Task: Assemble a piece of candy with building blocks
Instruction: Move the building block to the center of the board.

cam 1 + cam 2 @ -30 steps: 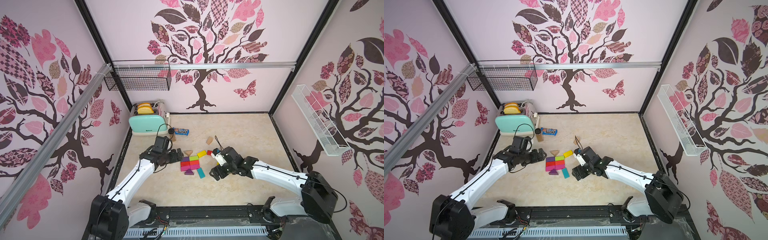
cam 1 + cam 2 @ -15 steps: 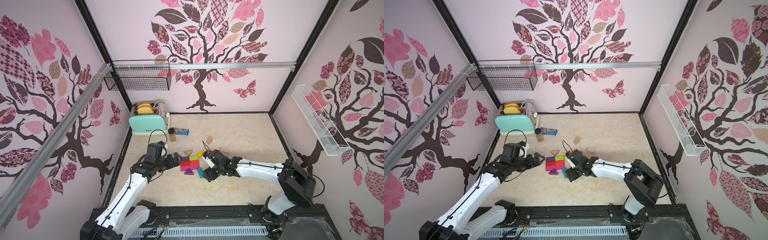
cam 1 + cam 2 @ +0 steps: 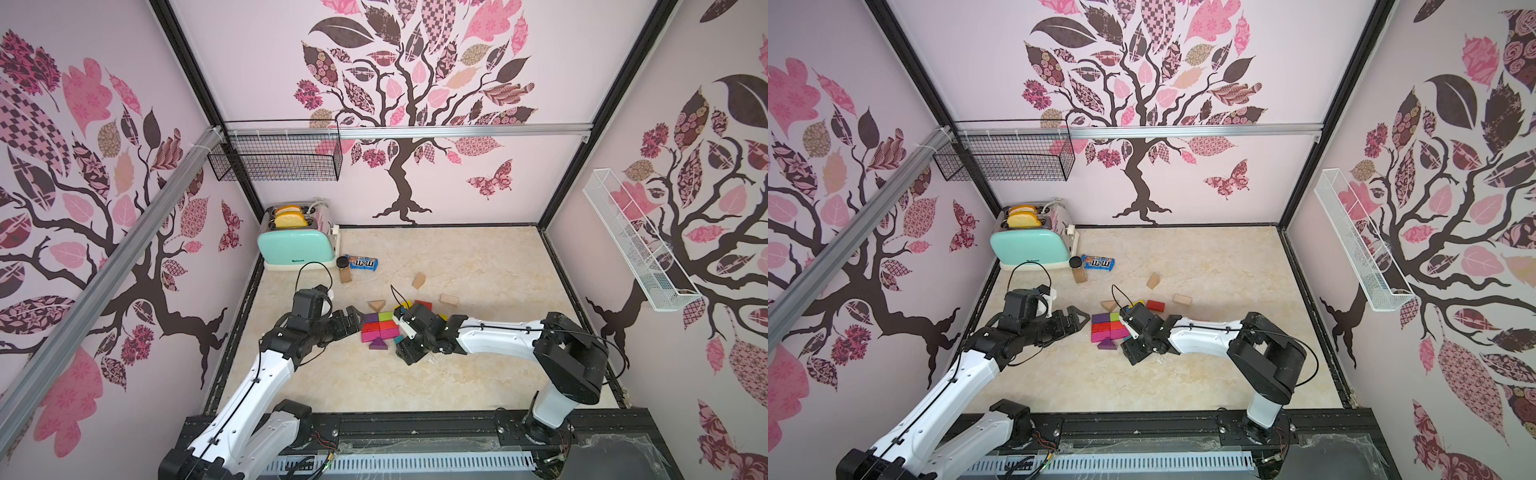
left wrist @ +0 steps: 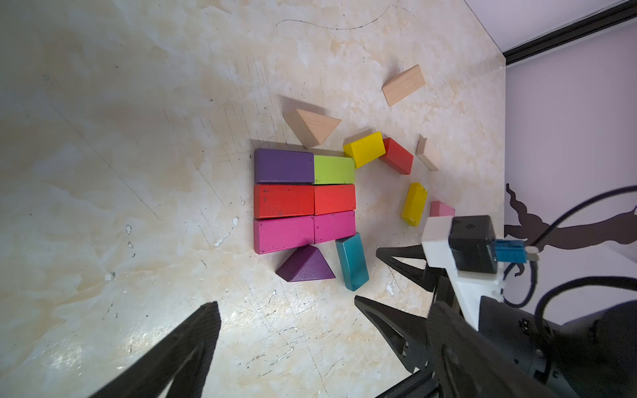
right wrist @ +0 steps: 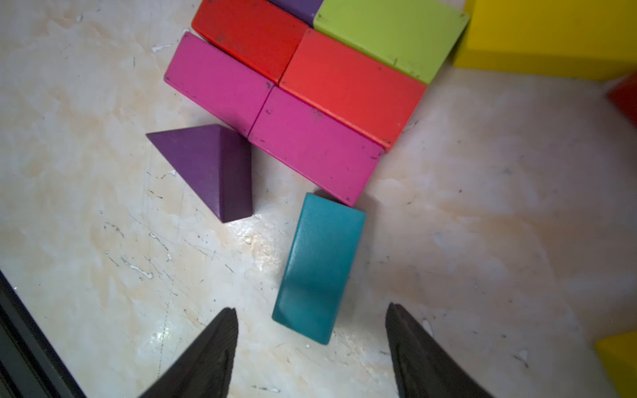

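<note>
A teal block [image 5: 319, 267] lies flat on the marbled tabletop [image 3: 457, 382], one end against the corner of a magenta piece in a six-block rectangle [image 4: 305, 200]. The rectangle is purple and green, two reds and two magentas, set edge to edge in three rows near the middle of the table. A purple triangle [image 4: 305, 265] sits just beside the teal block, its point touching the magenta row. The right gripper [image 5: 310, 307] straddles the teal block's free end, its black fingers [image 5: 206, 355] standing apart with floor showing on either side of the wood; they grip nothing. Across the rectangle, the left gripper [image 3: 355, 320] hangs well above the table with its jaws spread wide and empty, just beside the long purple, red and magenta blocks. A tan triangle [image 4: 312, 127] rests against the purple-and-green row. A yellow block [image 4: 364, 149], a red block [image 4: 396, 160], a second yellow piece [image 4: 413, 204], a pink piece [image 4: 441, 208] and a tan block [image 3: 418, 281] lie loose beyond. In the far corner stand a mint toaster [image 3: 296, 247], a black-capped jar [image 3: 344, 270] and a blue M&M's packet [image 3: 363, 262].
</note>
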Available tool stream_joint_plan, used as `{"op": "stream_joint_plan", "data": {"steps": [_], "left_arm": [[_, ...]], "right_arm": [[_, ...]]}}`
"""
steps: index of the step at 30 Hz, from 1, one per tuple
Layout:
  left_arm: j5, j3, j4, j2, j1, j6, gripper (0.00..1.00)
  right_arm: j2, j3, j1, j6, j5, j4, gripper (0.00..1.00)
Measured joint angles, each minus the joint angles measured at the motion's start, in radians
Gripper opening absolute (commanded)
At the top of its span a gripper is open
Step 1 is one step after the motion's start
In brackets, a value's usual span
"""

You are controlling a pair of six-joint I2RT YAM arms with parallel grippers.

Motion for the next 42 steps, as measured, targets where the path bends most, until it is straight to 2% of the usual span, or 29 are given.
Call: {"op": "stream_joint_plan", "data": {"steps": [2,16,22,26,31,35,42], "left_arm": [[0.000,0.000,-0.001,-0.010,0.002,-0.003,0.98],[0.002,-0.027,-0.004,-0.026,0.026,-0.018,0.98],[0.030,-0.033,-0.003,-0.031,0.069,-0.019,0.98],[0.053,-0.040,0.005,-0.043,0.105,-0.022,0.98],[0.073,-0.041,0.010,-0.046,0.121,-0.022,0.98],[0.087,-0.042,0.022,-0.046,0.122,-0.022,0.97],[0.098,-0.044,0.026,-0.050,0.123,-0.022,0.96]], "right_arm": [[0.006,0.000,0.002,0.005,0.009,0.000,0.61],[0.049,0.037,0.018,0.004,0.052,-0.024,0.61],[0.075,0.067,0.022,0.003,0.061,-0.038,0.59],[0.092,0.072,0.022,0.001,0.076,-0.047,0.50],[0.092,0.072,0.023,0.002,0.087,-0.055,0.46],[0.092,0.072,0.026,-0.002,0.097,-0.063,0.33],[0.083,0.071,0.036,-0.005,0.111,-0.086,0.18]]}}
